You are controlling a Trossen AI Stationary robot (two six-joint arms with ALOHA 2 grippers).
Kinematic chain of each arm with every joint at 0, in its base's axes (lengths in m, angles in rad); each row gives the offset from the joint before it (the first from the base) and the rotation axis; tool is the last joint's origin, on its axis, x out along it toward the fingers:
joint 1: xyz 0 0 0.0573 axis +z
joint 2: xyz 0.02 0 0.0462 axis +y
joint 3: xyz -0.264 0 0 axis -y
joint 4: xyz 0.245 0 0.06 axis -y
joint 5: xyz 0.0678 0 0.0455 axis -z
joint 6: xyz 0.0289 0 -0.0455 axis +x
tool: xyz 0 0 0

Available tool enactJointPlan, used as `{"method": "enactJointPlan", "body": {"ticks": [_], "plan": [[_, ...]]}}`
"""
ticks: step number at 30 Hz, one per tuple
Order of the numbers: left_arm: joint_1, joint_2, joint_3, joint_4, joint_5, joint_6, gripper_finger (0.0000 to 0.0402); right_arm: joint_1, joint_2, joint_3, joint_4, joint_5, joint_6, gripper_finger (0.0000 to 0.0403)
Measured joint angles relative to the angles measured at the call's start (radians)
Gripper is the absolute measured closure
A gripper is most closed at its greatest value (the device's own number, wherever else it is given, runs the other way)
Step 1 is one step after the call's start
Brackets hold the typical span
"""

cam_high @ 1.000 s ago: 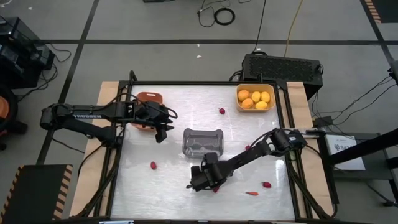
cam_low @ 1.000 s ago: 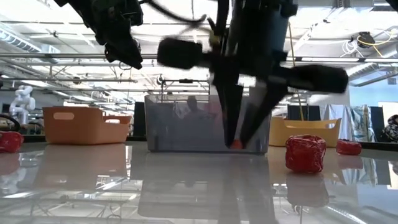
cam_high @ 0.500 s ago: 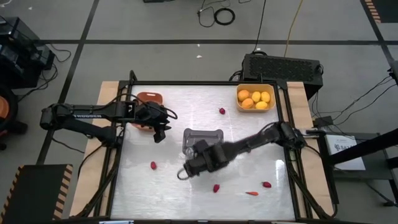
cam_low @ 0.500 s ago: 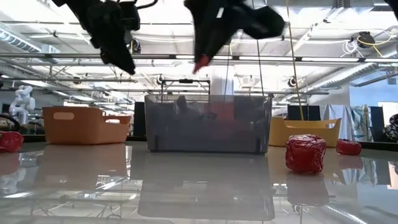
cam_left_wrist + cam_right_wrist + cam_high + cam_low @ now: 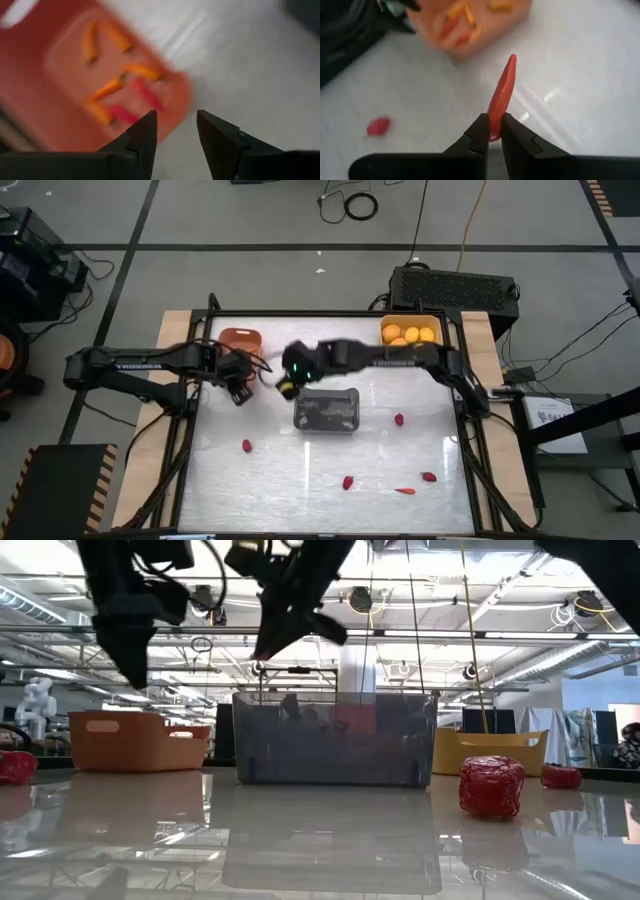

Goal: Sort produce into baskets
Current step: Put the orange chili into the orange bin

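Note:
My right gripper (image 5: 494,120) is shut on a thin red-orange carrot-like stick (image 5: 503,90). It hovers (image 5: 285,387) above the table between the terracotta basket (image 5: 240,340) and the grey basket (image 5: 327,410). My left gripper (image 5: 176,117) stands open and empty, pointing down just beside the near corner of the terracotta basket (image 5: 100,75), which holds several orange and red sticks. The yellow basket (image 5: 410,335) at the far right holds yellow-orange fruits. Red berries (image 5: 246,445) (image 5: 347,482) (image 5: 399,419) and an orange stick (image 5: 405,491) lie on the table. My right gripper pinches the stick's thick end (image 5: 493,127) between its two fingertips. The fingers slant downward and lie along the stick, which sticks out past them with its pointed tip (image 5: 511,61) forward. The stick is lifted clear of the table.
A further red berry (image 5: 429,476) lies near the right front corner. In the low view a red berry (image 5: 491,786) lies close to the camera, right of the grey basket (image 5: 335,740). A black box (image 5: 455,285) stands beyond the table's far right edge.
My right gripper has risen from the table's near side with the stick and swung toward the far left, past the grey basket toward the terracotta basket, rolling as it went. My left gripper has tipped downward and shifted a little toward the table's left edge.

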Motion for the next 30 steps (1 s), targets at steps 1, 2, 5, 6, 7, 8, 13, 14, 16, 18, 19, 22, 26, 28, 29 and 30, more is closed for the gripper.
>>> {"method": "enactJointPlan", "body": {"ticks": [1, 2, 5, 6, 7, 8, 13, 14, 16, 18, 19, 22, 26, 28, 29, 30], "plan": [[0.000, -0.009, 0.000, -0.030, -0.015, -0.032, 0.0254, -0.025, 0.002, 0.000, 0.032, -0.018, -0.036, 0.0367], [0.000, -0.022, 0.000, -0.058, -0.022, -0.066, 0.0254, -0.050, 0.006, 0.000, 0.066, -0.035, -0.069, 0.0367], [0.000, -0.072, 0.000, -0.120, -0.036, -0.178, 0.0254, -0.122, 0.030, 0.000, 0.201, -0.129, -0.139, 0.0367], [0.000, -0.091, 0.000, -0.132, -0.038, -0.212, 0.0254, -0.142, 0.044, 0.000, 0.249, -0.167, -0.148, 0.0367], [0.000, -0.110, 0.000, -0.141, -0.042, -0.243, 0.0254, -0.164, 0.054, 0.000, 0.302, -0.209, -0.151, 0.0367], [0.000, -0.128, 0.000, -0.144, -0.042, -0.267, 0.0254, -0.181, 0.070, 0.000, 0.351, -0.245, -0.153, 0.0367], [-0.002, -0.201, 0.000, -0.156, -0.042, -0.381, 0.0254, -0.233, 0.155, 0.000, 0.578, -0.351, -0.155, 0.0367], [-0.002, -0.211, 0.000, -0.163, -0.042, -0.397, 0.0254, -0.237, 0.174, 0.000, 0.620, -0.351, -0.151, 0.0367], [-0.002, -0.225, 0.000, -0.167, -0.042, -0.420, 0.0254, -0.239, 0.209, 0.000, 0.711, -0.351, -0.136, 0.0367], [-0.002, -0.233, 0.000, -0.166, -0.043, -0.442, 0.0254, -0.235, 0.244, 0.000, 0.792, -0.353, -0.123, 0.0367], [-0.002, -0.235, 0.000, -0.166, -0.043, -0.445, 0.0254, -0.232, 0.259, 0.000, 0.828, -0.355, -0.116, 0.0367], [-0.002, -0.235, 0.000, -0.161, -0.045, -0.445, 0.0254, -0.222, 0.300, 0.000, 0.891, -0.375, -0.100, 0.0367], [-0.002, -0.234, 0.000, -0.157, -0.074, -0.459, 0.0254, -0.210, 0.348, 0.000, 0.942, -0.374, -0.100, 0.0366], [-0.002, -0.234, 0.000, -0.156, -0.091, -0.479, 0.0254, -0.206, 0.367, 0.000, 0.951, -0.370, -0.104, 0.0366], [-0.002, -0.234, 0.000, -0.156, -0.092, -0.491, 0.0254, -0.203, 0.376, 0.000, 0.958, -0.367, -0.112, 0.0365], [-0.002, -0.234, 0.000, -0.156, -0.092, -0.497, 0.0254, -0.202, 0.381, 0.000, 0.954, -0.367, -0.120, 0.0362]]}}
